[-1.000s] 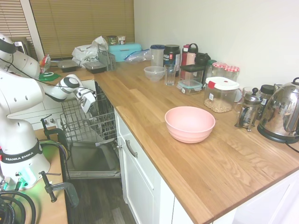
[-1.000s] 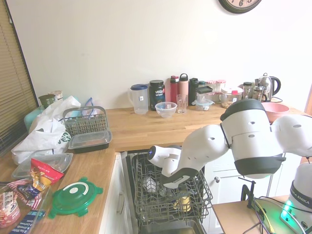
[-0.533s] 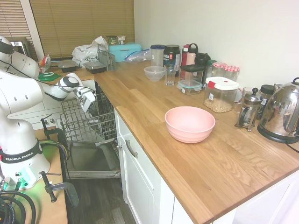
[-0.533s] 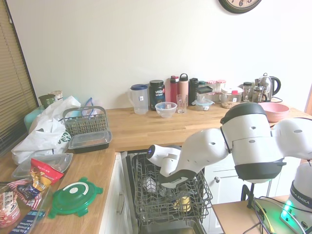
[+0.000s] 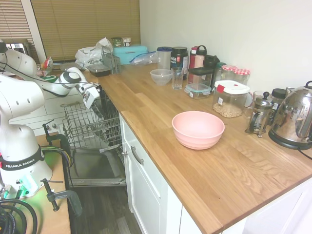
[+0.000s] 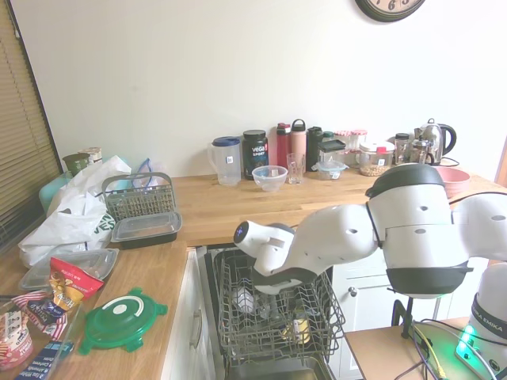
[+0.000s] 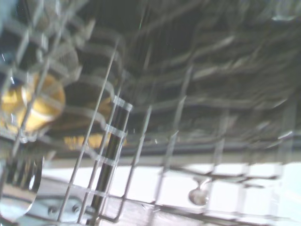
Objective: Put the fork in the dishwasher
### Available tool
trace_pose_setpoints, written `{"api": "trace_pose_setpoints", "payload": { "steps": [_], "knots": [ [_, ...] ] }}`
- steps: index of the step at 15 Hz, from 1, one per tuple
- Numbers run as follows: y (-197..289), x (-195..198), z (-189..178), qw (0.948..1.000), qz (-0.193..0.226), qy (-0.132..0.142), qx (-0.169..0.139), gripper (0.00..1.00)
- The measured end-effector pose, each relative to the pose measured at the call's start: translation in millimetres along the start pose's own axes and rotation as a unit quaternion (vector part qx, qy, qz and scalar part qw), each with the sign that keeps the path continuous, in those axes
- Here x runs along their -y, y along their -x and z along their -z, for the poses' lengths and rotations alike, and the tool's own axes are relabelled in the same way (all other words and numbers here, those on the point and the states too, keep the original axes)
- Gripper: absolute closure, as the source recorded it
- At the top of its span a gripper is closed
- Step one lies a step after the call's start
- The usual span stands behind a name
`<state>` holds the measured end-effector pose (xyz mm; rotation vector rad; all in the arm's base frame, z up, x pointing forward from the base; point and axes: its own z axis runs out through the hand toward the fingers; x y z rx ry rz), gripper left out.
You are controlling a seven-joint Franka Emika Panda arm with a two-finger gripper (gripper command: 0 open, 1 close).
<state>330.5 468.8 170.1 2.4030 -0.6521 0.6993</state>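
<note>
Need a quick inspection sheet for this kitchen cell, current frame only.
Surface: wooden counter, L-shaped, bare along its front edge.
Job's things: dishwasher open, wire rack pulled out over the dropped door; fork tines show blurred in the wrist view, not made out in either exterior view.
Clutter: pink bowl, kettle, French press, jars and bottles along the wall; green lid, cutlery basket, bags at the far end.
Gripper: gripper above the rack; partly open.
Cables: nothing seen beyond the rig's own and the kettle's.
Surroundings: white cabinets, wooden blinds, wall clock.
</note>
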Motion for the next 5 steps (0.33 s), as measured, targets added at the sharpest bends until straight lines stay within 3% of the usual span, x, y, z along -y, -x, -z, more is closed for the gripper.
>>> {"api": "trace_pose_setpoints", "payload": {
  "steps": [5],
  "knots": [
    [-85,-83,75,0.9966,-0.026,-0.059,0.052,0.0]
  ]
}}
